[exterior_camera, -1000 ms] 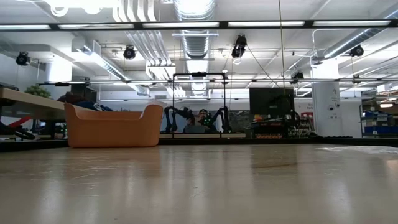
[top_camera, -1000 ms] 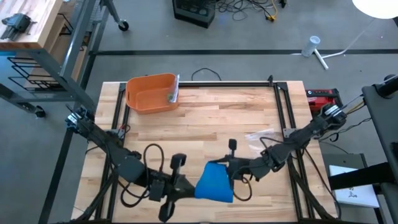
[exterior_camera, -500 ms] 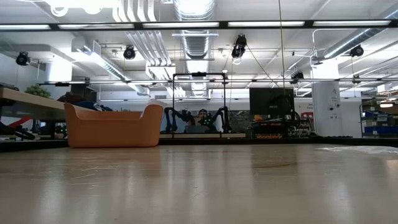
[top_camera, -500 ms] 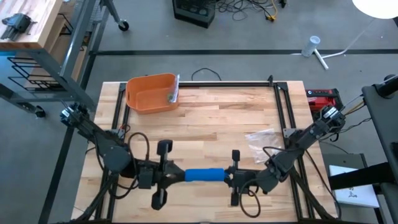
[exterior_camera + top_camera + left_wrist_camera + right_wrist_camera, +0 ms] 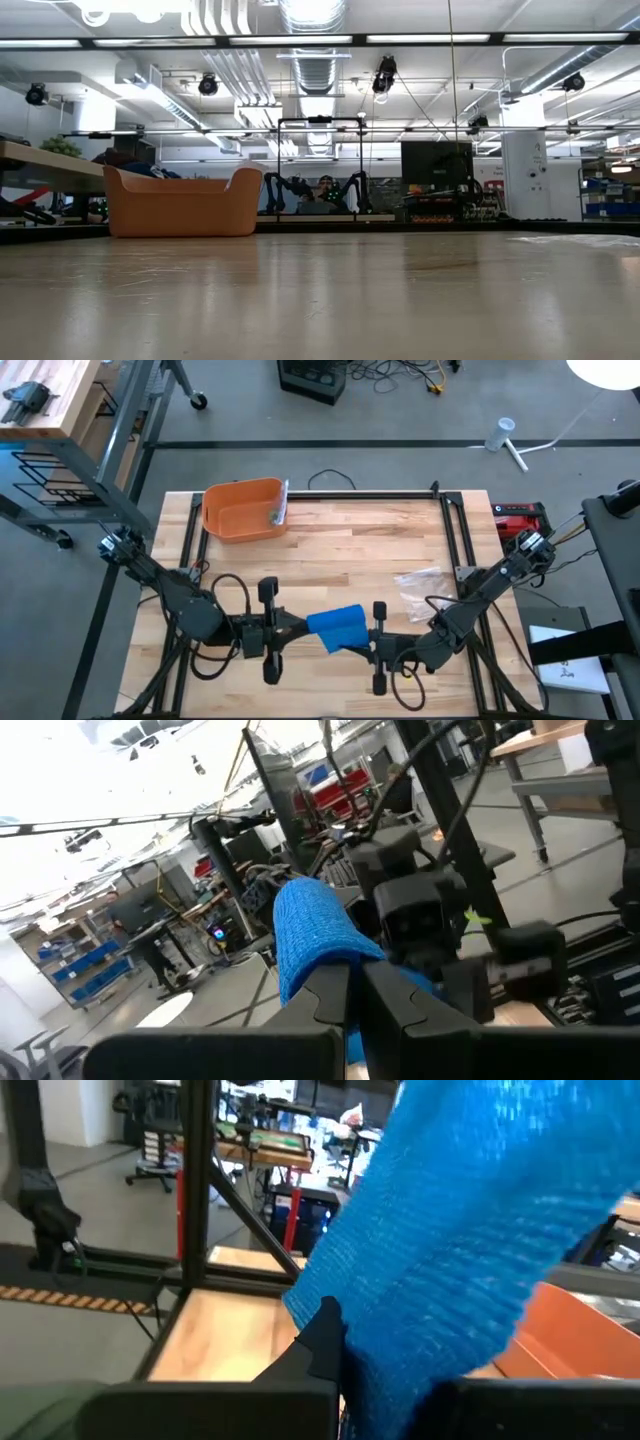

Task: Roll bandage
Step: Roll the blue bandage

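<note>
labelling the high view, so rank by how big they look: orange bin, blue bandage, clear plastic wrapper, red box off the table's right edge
1. orange bin, clearly largest.
2. blue bandage, held between the left gripper and right gripper.
3. clear plastic wrapper and red box look about alike; the box is partly hidden, so no ranking.

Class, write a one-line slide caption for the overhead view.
Both arms' grippers hold a blue bandage between them above the wooden table.

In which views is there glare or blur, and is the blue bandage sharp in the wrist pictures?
Low view: ceiling lights glare on the table, whose near part is soft. Left wrist view: overexposed upper left; the blue bandage is fairly sharp. Right wrist view: the bandage is close and blurred, as is the orange bin. High view: even light, sharp.
</note>
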